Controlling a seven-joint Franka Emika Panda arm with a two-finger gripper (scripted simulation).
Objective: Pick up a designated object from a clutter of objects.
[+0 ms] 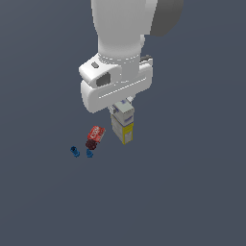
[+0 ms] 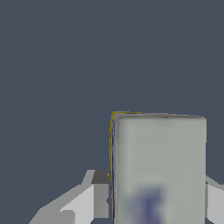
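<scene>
Carton point(image 1: 123, 126) sits between the jaws, clamped on its upper part, at 3 o'clock from red can point(image 1: 95, 133). Risk: top-heavy grip, carton could swing or slip.

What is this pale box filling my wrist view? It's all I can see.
Observer: A carton, white-grey on top and yellow below, directly under the gripper.
Operator: Is anything else lying around?
Observer: A red can, toward the exterior view's left of the carton.
Operator: Only that?
Observer: A dark maroon round item sits against the can, and two tiny blue pieces lie just beyond it.
</scene>
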